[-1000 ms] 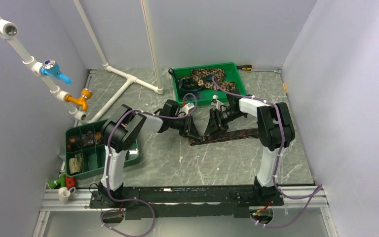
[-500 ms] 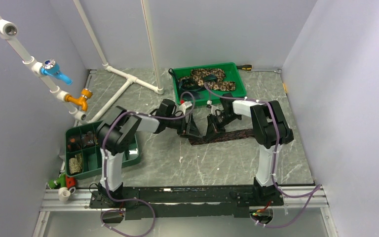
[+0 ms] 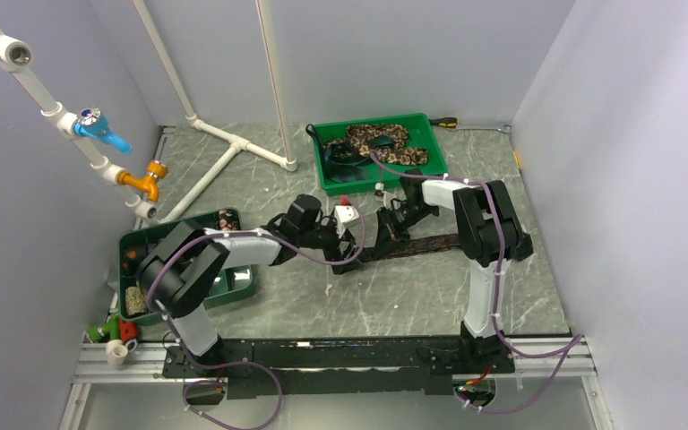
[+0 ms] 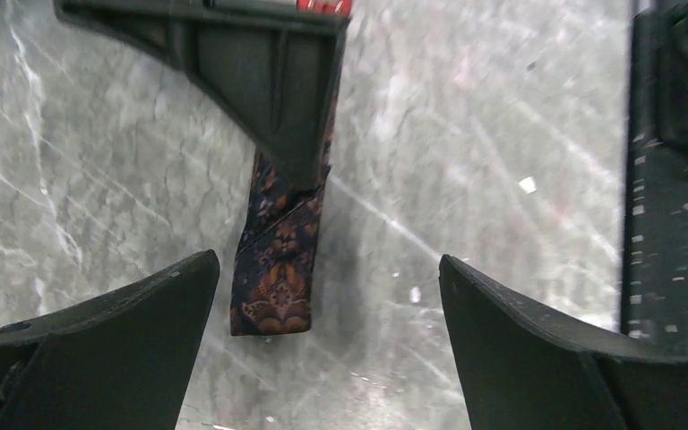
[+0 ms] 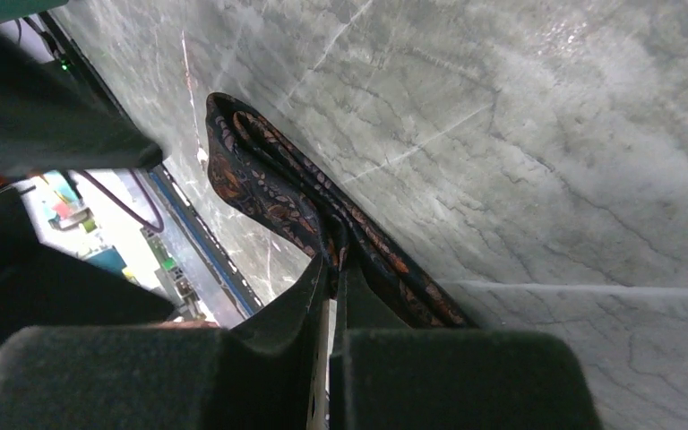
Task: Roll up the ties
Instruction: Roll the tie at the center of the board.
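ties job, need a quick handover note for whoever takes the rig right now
Left gripper open, straddling the free end of the tie on the table, not touching it.
Right gripper shut on that tie, a little further along.
More ties heaped in the green tray at the back.
Done: several rolled ties in the divided green box at the left.
Left: roll this tie, then the tray's.
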Available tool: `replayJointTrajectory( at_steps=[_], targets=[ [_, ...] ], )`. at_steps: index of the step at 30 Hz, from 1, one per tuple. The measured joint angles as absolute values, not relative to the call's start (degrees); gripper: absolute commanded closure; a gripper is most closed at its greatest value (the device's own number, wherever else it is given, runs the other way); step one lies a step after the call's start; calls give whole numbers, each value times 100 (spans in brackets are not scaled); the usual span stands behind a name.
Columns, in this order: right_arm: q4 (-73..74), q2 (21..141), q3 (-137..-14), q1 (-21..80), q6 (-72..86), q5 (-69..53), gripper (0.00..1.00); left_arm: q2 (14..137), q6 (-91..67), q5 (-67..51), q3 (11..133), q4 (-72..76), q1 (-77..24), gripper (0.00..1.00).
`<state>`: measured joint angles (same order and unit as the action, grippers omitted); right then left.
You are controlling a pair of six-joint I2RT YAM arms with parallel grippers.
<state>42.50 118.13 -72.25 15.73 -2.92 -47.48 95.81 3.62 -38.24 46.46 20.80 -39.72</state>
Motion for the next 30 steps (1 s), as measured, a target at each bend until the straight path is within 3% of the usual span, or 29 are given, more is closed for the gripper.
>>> replayJointTrajectory(
  at_steps=[7,12,15,18,23,25,27,28,30],
  targets=[
    [4466,11937,-7397,1573,-438,-4805,100,10569,1199,-3452,4895,2051,-4108,16],
    [4547,11948,-7446,1573,-499,-4897,98,10890,1710,-3247,5459,1645,-4274,55],
    [4609,11970,-7507,1573,-517,-4980,82,10997,2185,-3044,5765,1210,-4322,64],
    [4654,11970,-7546,1564,-558,-5013,78,11019,2473,-3030,5924,873,-4324,66],
    [4696,11977,-7550,1553,-578,-5070,100,10958,2926,-3030,5905,716,-4351,67],
    [4687,11992,-7561,1553,-558,-5103,100,10932,3072,-3033,5887,674,-4357,65],
    [4678,12007,-7561,1557,-515,-5113,100,10884,3186,-3039,5830,670,-4359,58],
    [4670,12014,-7564,1564,-491,-5111,100,10860,3234,-3041,5811,655,-4359,46],
    [4665,12029,-7581,1573,-486,-5105,100,10831,3258,-3074,5780,661,-4344,35]
  ],
)
